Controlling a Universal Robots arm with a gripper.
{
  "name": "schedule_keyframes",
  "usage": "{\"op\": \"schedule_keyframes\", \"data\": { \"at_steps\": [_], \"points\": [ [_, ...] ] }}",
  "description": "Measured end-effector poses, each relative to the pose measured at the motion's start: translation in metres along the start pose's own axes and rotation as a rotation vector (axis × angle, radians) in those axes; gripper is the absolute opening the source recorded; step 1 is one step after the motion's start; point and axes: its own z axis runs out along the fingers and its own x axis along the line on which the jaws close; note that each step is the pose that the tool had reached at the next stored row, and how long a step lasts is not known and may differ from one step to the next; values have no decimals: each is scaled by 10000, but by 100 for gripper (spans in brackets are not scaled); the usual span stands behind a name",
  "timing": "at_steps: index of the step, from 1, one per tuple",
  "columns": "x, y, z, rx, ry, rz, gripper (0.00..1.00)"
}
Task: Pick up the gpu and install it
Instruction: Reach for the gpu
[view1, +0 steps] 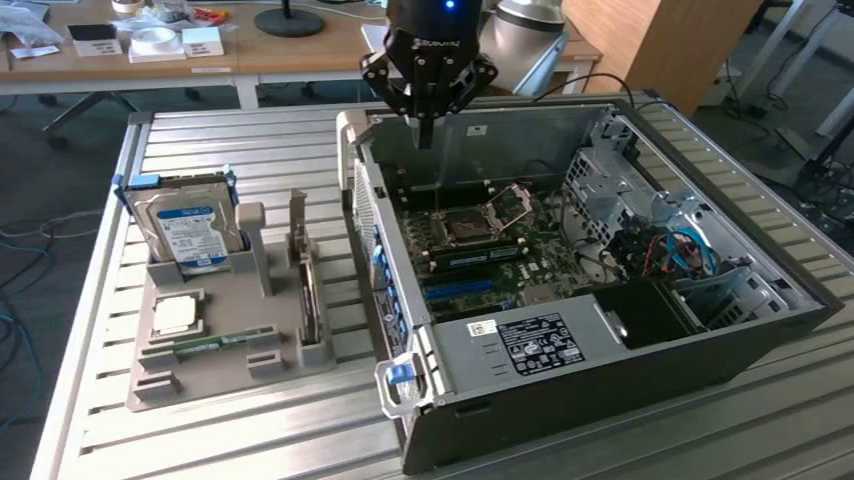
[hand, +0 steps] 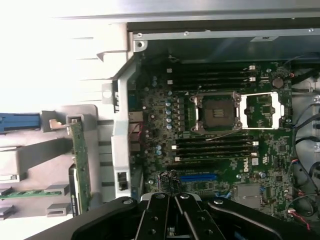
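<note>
Gripper (view1: 424, 140), jaws closed on nothing, is hovering above the computer case (view1: 574, 400); we are seeing the gpu (view1: 310, 296) upright in the tray (view1: 220, 345).

An open computer case (view1: 587, 395) sits on the exterior view's right. On that view's left, a gray tray (view1: 220, 375) holds a hard drive (view1: 187, 228), a chip (view1: 176, 314) and a RAM stick (view1: 211, 343).

— Legible lettering anywhere?
— Just "DELL", in white, on the motherboard (hand: 215, 137). Fine print on the white power-supply label (view1: 534, 340) and the blue hard-drive label (view1: 187, 228): not readable.
</note>
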Motion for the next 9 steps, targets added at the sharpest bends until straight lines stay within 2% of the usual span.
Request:
{"op": "schedule_keyframes", "data": {
  "at_steps": [9],
  "points": [
    [238,-11,-6,0,-1,17,11]
  ]
}}
